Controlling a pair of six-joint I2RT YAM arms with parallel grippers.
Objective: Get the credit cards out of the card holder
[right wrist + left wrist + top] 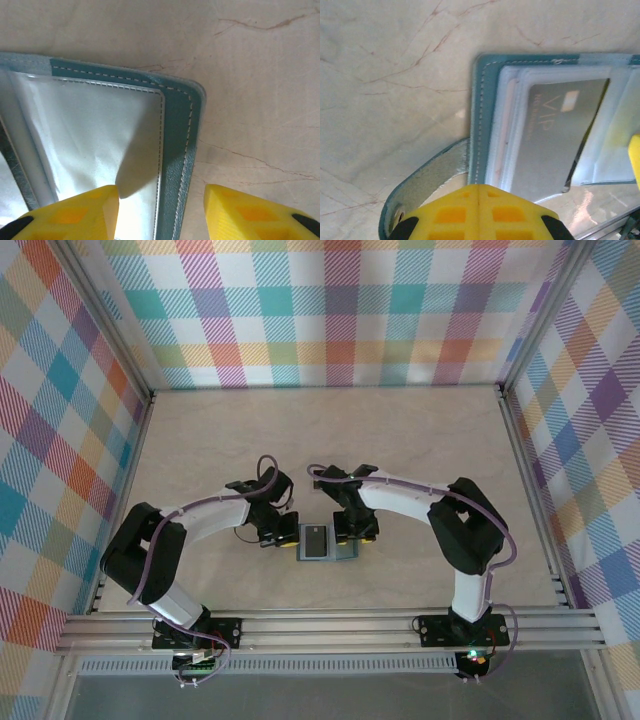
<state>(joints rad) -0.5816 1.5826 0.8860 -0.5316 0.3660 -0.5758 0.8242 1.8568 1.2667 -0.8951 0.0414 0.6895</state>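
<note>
My left gripper point(479, 196), closed tight, hides the near edge of the open card holder point(483, 115) on the surface point(395, 75). A silver credit card point(552, 142) lies sleeved, its right end blurred. My right gripper point(161, 200), spread apart, straddles the holder's right edge.

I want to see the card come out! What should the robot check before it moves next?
1. Wallet lies open: ok.
2. Card shows in its clear sleeve: ok.
3. Left gripper shut at the wallet's edge: ok.
4. Left gripper pinning the wallet down: cannot tell.
5. Right gripper open, jaws astride the wallet's edge: ok.
6. Right gripper at the card: not ok, it is over the other panel.
</note>
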